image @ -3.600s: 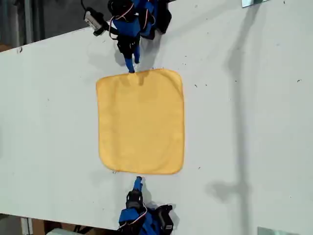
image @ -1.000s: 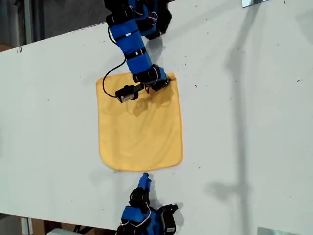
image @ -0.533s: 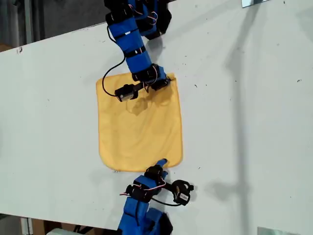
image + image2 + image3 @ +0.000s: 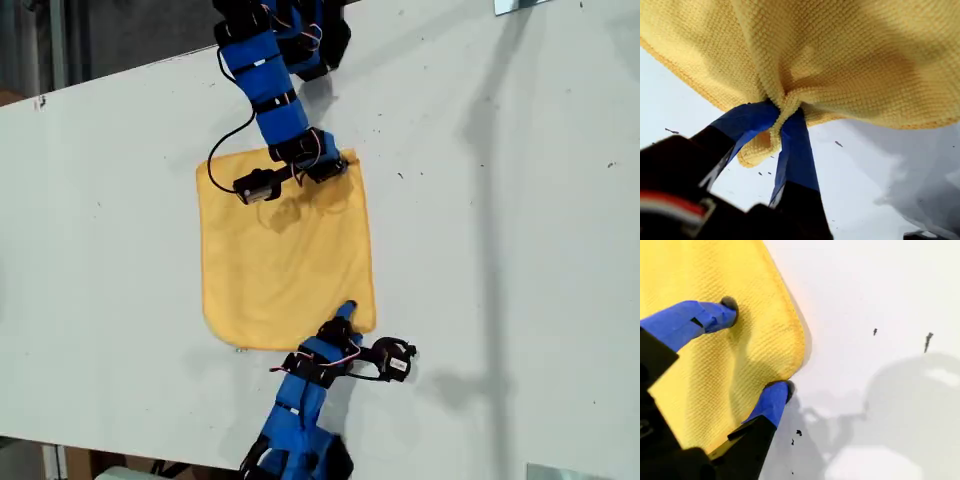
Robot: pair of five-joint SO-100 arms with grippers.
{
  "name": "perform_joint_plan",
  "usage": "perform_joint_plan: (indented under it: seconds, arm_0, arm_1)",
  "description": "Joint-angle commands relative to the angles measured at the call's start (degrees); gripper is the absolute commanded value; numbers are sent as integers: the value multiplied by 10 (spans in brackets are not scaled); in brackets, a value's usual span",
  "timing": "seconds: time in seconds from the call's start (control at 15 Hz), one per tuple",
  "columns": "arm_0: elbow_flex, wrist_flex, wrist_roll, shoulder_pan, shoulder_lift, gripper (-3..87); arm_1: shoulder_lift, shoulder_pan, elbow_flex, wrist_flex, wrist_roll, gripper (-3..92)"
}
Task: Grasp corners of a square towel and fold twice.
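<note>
While my first gripper (image 4: 782,127) pinches a towel (image 4: 285,255) corner, my second gripper (image 4: 757,352) straddles another, jaws wide; closing off-hem risks missing the cloth.

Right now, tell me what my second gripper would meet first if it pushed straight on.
The towel: my second gripper is open over its corner, one jaw on cloth, the other at the hem. The table lies just beneath; depth is unclear.
</note>
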Motion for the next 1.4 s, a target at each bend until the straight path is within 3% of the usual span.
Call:
perform_joint_plan:
  seconds: [0.0,0.27,0.33,0.4,0.6,0.8,1.07,1.33]
  arm_0:
    - [-55,18,-24,23,-24,280]
    - [-95,76,-42,54,-35,228]
    - [-91,77,-59,58,-47,32]
    - [-90,69,-60,61,-60,-3]
    - [-121,80,-37,58,-84,-3]
    - [-212,192,-4,48,-87,-3]
    - [-429,429,98,-1,-94,-3]
    - [-439,446,238,-106,-25,-3]
  arm_1:
    - [25,2,9,-8,-4,0]
    - [33,1,17,-13,-4,0]
    - [33,0,18,-13,-4,0]
    - [34,-1,18,-14,-4,0]
    - [35,-1,18,-15,-4,0]
    - [41,-13,-16,20,11,0]
    - [143,-29,-136,175,9,0]
    - [219,84,-156,200,-92,0]
